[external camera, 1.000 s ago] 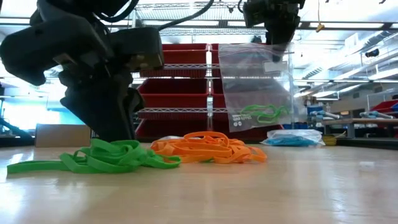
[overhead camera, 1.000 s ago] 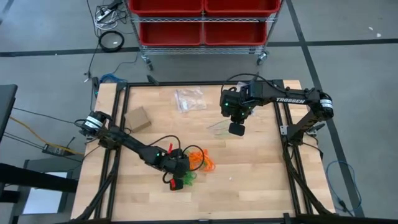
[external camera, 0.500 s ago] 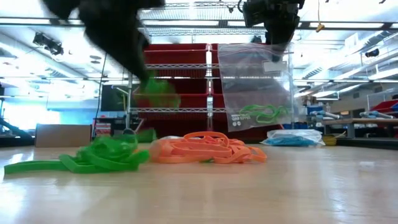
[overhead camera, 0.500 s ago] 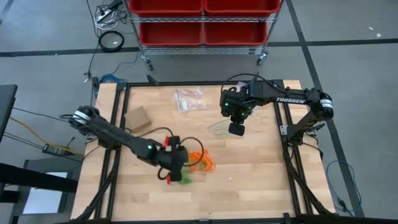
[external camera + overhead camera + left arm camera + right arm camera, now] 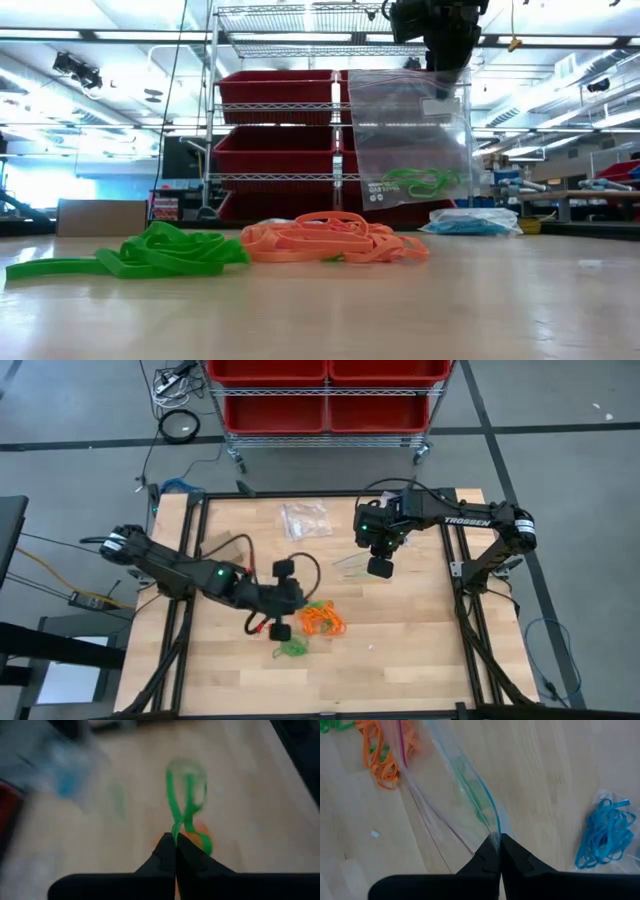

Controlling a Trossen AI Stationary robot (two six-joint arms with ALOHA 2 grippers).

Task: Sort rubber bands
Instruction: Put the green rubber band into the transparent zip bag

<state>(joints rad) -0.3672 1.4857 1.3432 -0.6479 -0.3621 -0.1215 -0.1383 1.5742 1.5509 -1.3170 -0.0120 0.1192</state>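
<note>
Nearest the low camera we see a heap of green rubber bands [image 5: 160, 255] lying on the tabletop [image 5: 400, 310], with the orange rubber bands [image 5: 335, 240] piled just beside it and touching it. In the high view the orange pile [image 5: 322, 619] sits near the middle of the wood, and the green heap [image 5: 291, 649] lies on the side of the orange pile toward the tabletop's front edge.

The left gripper [image 5: 285, 600] hangs above the tabletop just beside the orange pile. In its wrist view its jaws are clenched on a green band [image 5: 184, 790], whose loop dangles from the fingers [image 5: 162, 857] over the blurred wood.

Farther back from the orange pile, the right gripper [image 5: 379, 567] holds up a clear plastic bag [image 5: 410, 140]. The right wrist view shows its jaws pinched on the bag's edge [image 5: 465, 785], and a few green bands [image 5: 415, 182] rest inside near the bottom of the bag.

Beyond the held bag, a bag of blue rubber bands [image 5: 602, 832] lies flat on the tabletop, well apart from the orange pile. A small cardboard box [image 5: 221, 550] rests near the far left corner, and a red-binned wire cart [image 5: 280, 150] stands behind the tabletop.
</note>
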